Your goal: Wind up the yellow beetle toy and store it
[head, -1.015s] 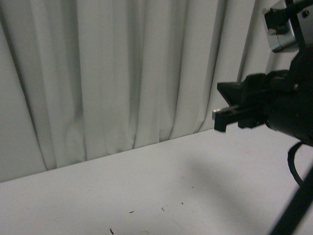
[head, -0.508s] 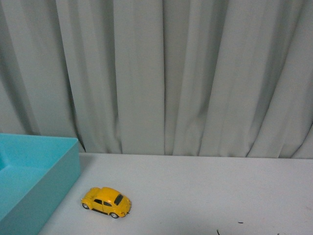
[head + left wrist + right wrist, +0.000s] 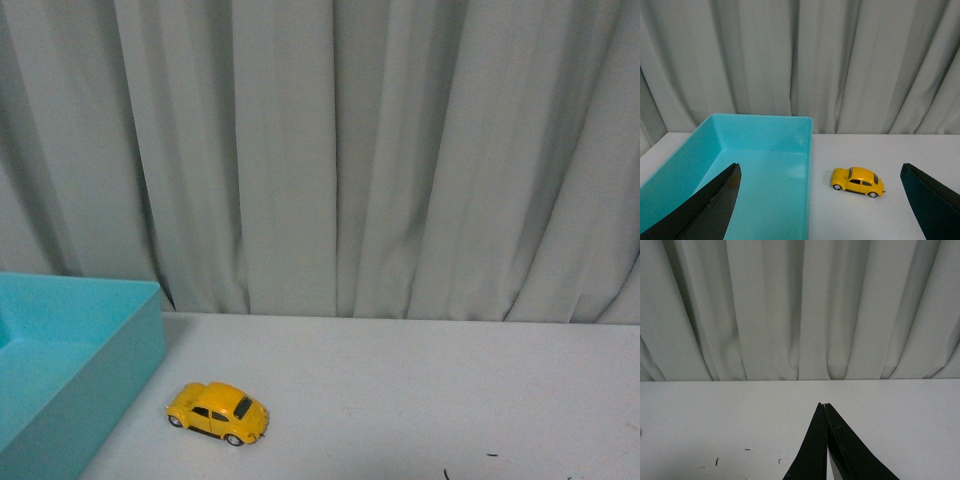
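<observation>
The yellow beetle toy [image 3: 218, 412] stands on its wheels on the white table, just right of a turquoise box [image 3: 70, 380]. In the left wrist view the toy [image 3: 857, 181] lies ahead of my left gripper [image 3: 820, 172], between its wide-open black fingers [image 3: 710, 207], and nothing is held. The box [image 3: 760, 165] is beside the toy, with a small gap. My right gripper [image 3: 824, 405] is shut and empty, its tips pressed together over bare table. Neither gripper shows in the front view.
A grey pleated curtain [image 3: 330, 150] hangs along the table's far edge. The turquoise box is open-topped and looks empty inside. A few small dark specks [image 3: 717, 460] lie on the table [image 3: 700, 415] near the right gripper.
One second ago the front view showed a black gripper at the right against the curtain. Since half a second ago it shows the toy and box, and nothing has moved.
</observation>
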